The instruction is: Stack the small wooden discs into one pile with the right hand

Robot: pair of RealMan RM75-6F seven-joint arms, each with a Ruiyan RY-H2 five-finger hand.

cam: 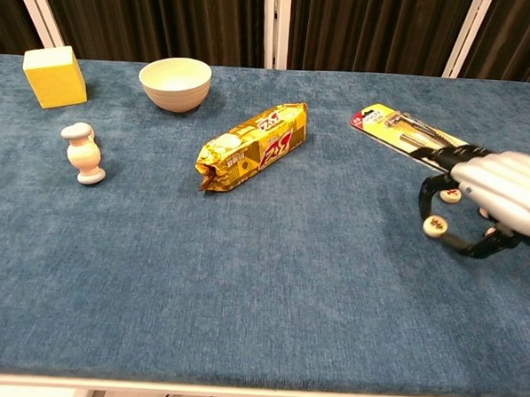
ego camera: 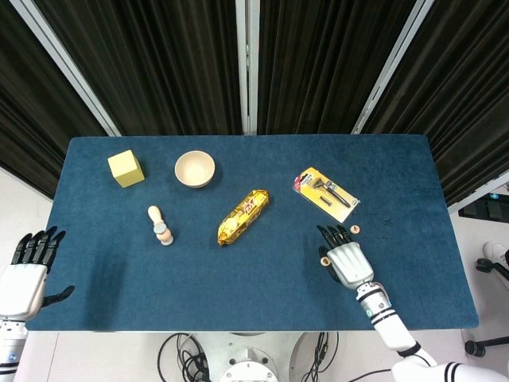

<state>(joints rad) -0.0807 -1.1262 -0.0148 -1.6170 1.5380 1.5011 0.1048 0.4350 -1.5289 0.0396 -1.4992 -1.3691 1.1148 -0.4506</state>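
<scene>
My right hand (cam: pixel 499 193) hovers over the right part of the blue table (cam: pixel 260 287), lifted a little off the cloth. It pinches one small wooden disc (cam: pixel 436 226) between thumb and a finger; the head view shows that disc (ego camera: pixel 325 259) at the left edge of the hand (ego camera: pixel 347 261). Two more discs lie on the cloth beneath the raised hand, one (cam: pixel 451 195) under its arch and one (cam: pixel 492 232) near the thumb. Another disc (ego camera: pixel 355 229) lies just beyond the fingertips in the head view. My left hand (ego camera: pixel 29 273) hangs off the table's left edge, fingers apart, holding nothing.
A carded razor pack (ego camera: pixel 325 193) lies just beyond the discs. A yellow snack bag (ego camera: pixel 242 216) sits mid-table. To the left are a small wooden figure (ego camera: pixel 160 225), a cream bowl (ego camera: pixel 195 169) and a yellow cube (ego camera: pixel 126 168).
</scene>
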